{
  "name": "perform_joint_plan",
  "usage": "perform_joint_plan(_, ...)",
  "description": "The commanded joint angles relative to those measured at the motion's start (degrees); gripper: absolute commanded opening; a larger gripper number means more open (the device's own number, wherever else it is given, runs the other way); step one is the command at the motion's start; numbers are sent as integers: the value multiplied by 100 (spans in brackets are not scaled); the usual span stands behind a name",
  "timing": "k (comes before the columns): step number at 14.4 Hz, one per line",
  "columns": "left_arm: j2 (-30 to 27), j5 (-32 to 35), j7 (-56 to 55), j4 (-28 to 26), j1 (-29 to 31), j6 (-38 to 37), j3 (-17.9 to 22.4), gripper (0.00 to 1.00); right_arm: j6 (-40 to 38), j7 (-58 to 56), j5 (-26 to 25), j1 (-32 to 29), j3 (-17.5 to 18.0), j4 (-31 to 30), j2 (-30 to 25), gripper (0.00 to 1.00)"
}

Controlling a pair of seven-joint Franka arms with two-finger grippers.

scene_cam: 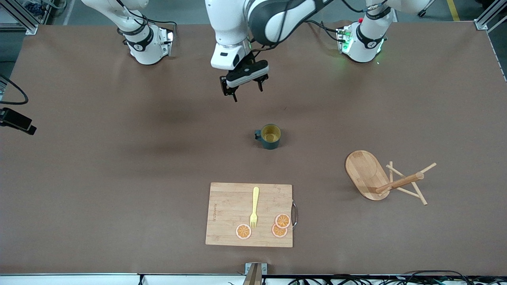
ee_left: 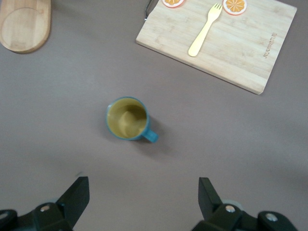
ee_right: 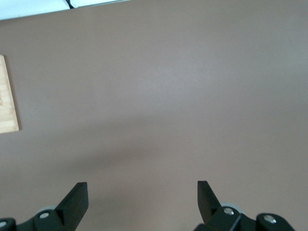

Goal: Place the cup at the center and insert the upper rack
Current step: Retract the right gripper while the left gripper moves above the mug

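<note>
The cup (scene_cam: pixel 270 136) (ee_left: pixel 127 119), dark teal with a yellow-ochre inside, stands upright near the middle of the table, its handle toward the right arm's end. The upper rack (scene_cam: pixel 399 183), a light wooden mug tree, stands upright toward the left arm's end, and its oval base (ee_left: pixel 24 24) shows in the left wrist view. My left gripper (scene_cam: pixel 248 94) (ee_left: pixel 143 183) hangs open and empty over bare table between the robot bases and the cup. My right gripper (ee_right: pixel 142 185) is open over bare table and shows at the left edge of the front view.
A bamboo cutting board (scene_cam: pixel 229 202) (ee_left: pixel 240 53) (ee_right: pixel 7 96) lies nearer to the front camera than the cup. On it are a yellow fork (scene_cam: pixel 254 206) (ee_left: pixel 204 31) and three orange slices (scene_cam: pixel 243 231). A metal handle (scene_cam: pixel 294 213) sticks out from the board's edge.
</note>
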Motion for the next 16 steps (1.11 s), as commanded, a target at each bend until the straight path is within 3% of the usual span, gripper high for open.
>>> perform_joint_plan(1, 93, 678, -768, -467, -149, 467, 1, 100, 114, -229, 81, -215, 114, -322, -240, 100)
perform_joint_plan(4, 111, 1266, -1383, -1012, -360, 758, 1, 100, 193, -237, 81, -206, 140, -689, -502, 100)
perform_joint_plan(8, 417, 2566, -2412, -1680, -597, 855, 1, 100, 702, -264, 81, -189, 149, -1516, -1057, 100)
perform_joint_plan(11, 699, 3525, -2948, -2033, -712, 855, 1, 100, 668, -272, 72, -127, 149, -1561, -1137, 100)
perform_joint_plan(16, 962, 4431, -3038, -2324, -721, 803, 9, 100, 703, -264, 72, -74, 149, -1587, -1145, 100)
